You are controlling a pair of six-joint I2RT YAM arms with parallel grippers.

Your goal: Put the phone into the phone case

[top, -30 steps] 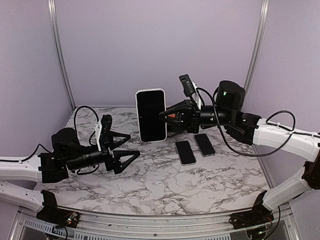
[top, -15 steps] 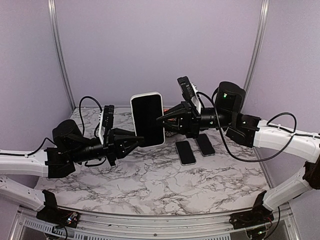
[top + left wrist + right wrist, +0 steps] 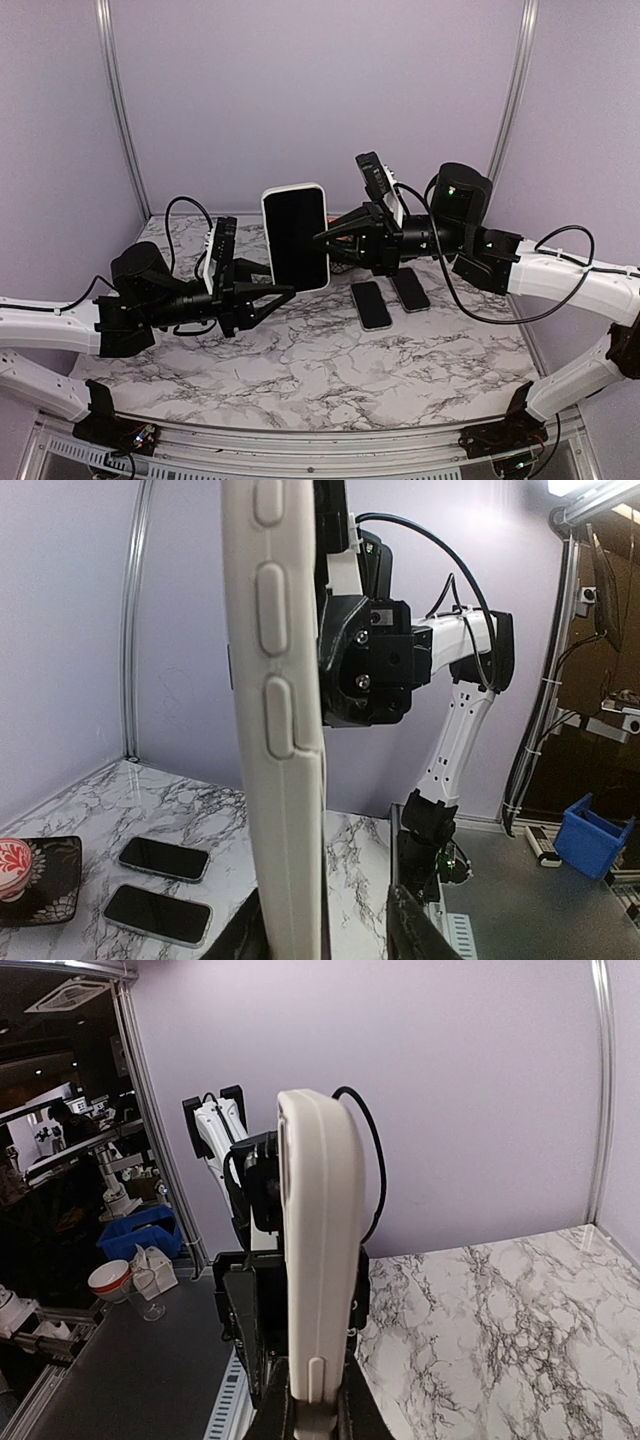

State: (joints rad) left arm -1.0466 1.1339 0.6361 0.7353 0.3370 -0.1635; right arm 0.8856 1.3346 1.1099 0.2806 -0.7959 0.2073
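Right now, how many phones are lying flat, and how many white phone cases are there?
Phones lying flat: 2
White phone case: 1
Total: 3

My marble-veined table [image 3: 330, 370] carries a dark phone [image 3: 371, 305] lying flat, screen up. Just right of it and slightly farther back lies a second phone [image 3: 409, 289], parallel to it. Near them, toward the back wall, my left wrist camera shows a small dark tray [image 3: 35, 880].
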